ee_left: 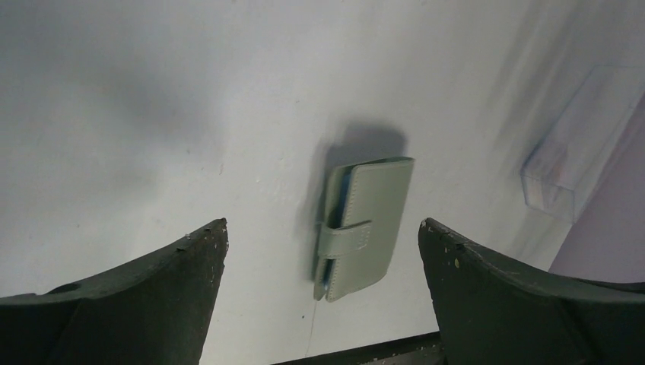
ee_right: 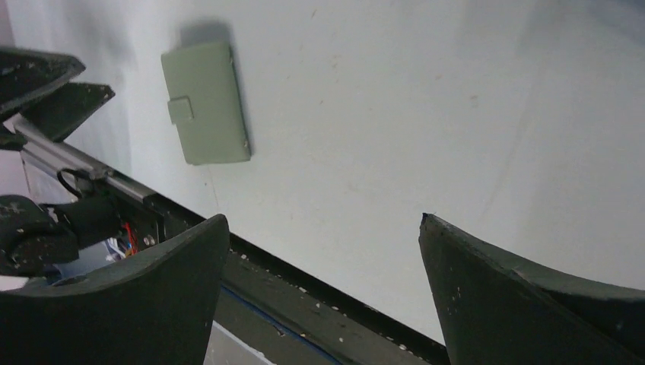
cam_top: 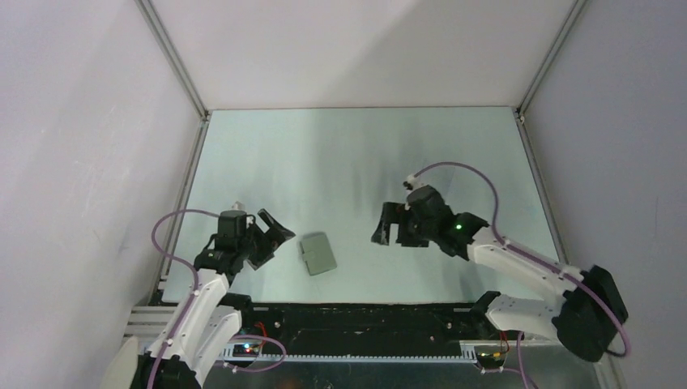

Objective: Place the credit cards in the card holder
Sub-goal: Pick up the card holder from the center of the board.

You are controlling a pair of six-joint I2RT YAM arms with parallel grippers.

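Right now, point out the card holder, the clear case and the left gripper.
card holder [ee_left: 369, 224]: left wrist view, middle of its front cover.
clear case [ee_left: 576, 148]: left wrist view, its top face.
left gripper [ee_left: 324, 220]: left wrist view, midway between its fingertips.

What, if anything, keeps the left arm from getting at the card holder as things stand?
Probably nothing, so likely yes. The left gripper is open right beside the card holder, which lies closed and flat on the table. The left wrist view frames it between the fingers, with nothing in between.
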